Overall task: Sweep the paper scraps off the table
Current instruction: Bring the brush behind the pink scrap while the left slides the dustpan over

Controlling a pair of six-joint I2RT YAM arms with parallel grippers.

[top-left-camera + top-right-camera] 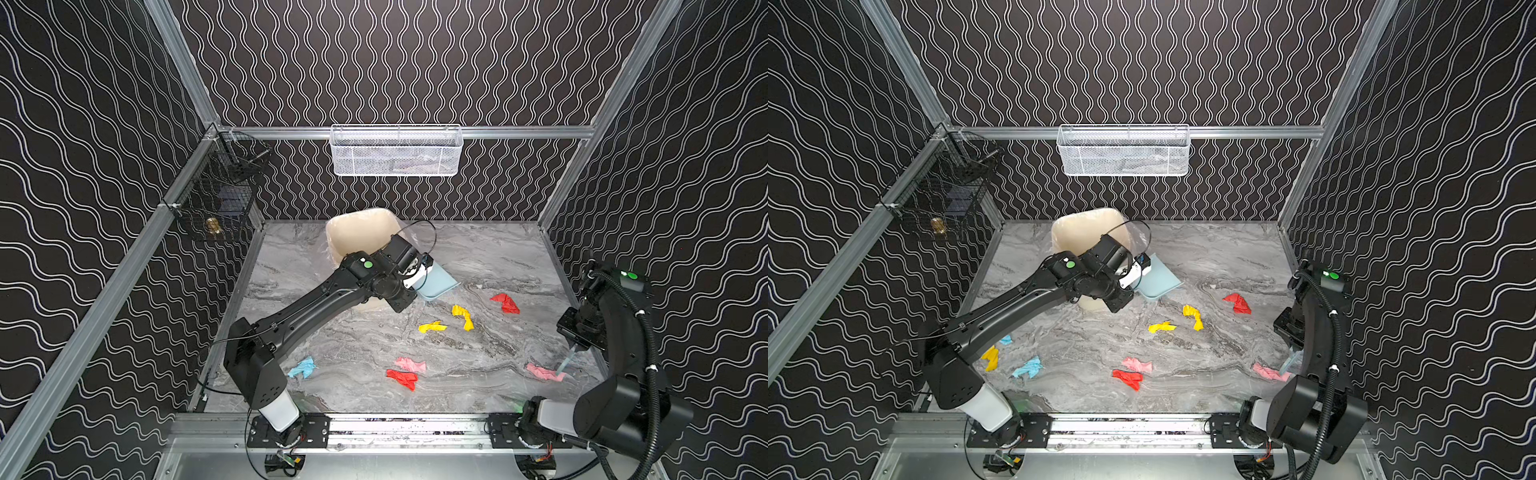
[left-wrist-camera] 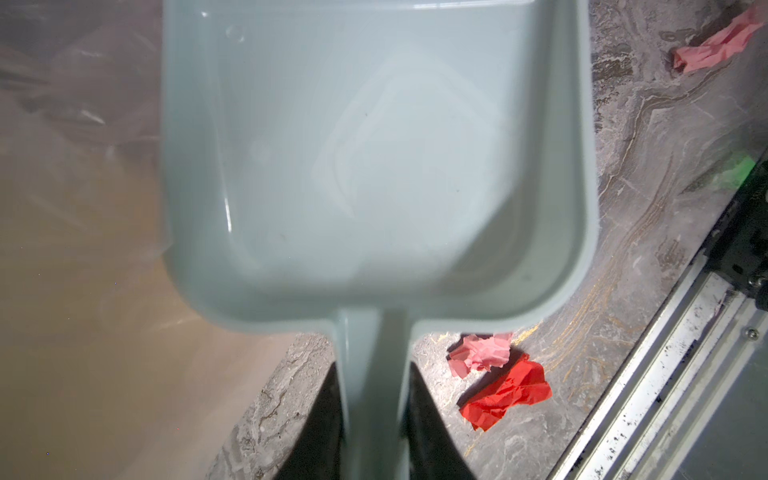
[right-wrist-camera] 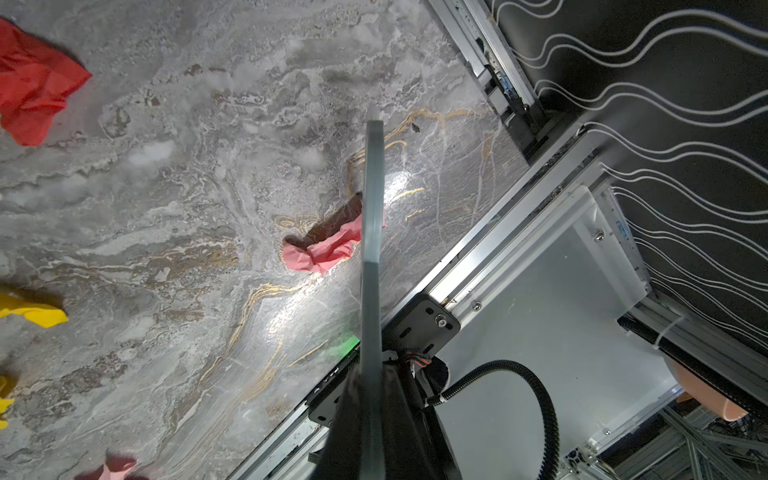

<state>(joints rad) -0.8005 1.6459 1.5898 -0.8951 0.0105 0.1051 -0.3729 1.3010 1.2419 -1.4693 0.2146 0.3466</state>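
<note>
**Sweeping marble**

Clenching the brush (image 3: pixel 371 199) in the right gripper (image 3: pixel 371 419), nearest, perhaps touching a pink wad (image 3: pixel 328 251). Looking over a veined table (image 1: pixel 478 257) strewn with paper scraps (image 1: pixel 402 378). Clasping the dustpan (image 2: pixel 374 145) in the left gripper (image 2: pixel 372 401) beside the bin (image 1: pixel 359 232), wavy black walls (image 1: pixel 395 62) behind.

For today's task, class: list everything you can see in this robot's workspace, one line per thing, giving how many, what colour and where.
paper scraps: nine showing in a top view, two red, three yellow, two pink, two light blue; scattered on the table
table: one, grey-and-white marble pattern; floor of the enclosure
bin: one, cream with a clear liner; back of the table
dustpan: one, pale blue; held beside the bin
brush: one, pale blue; its end at a pink scrap near the right rail
mesh basket: one, white; hung on the back rail
wire basket: one, black; hung on the left rail
left tool: one, black; shut on the dustpan's handle
right tool: one, black; shut on the brush
</note>
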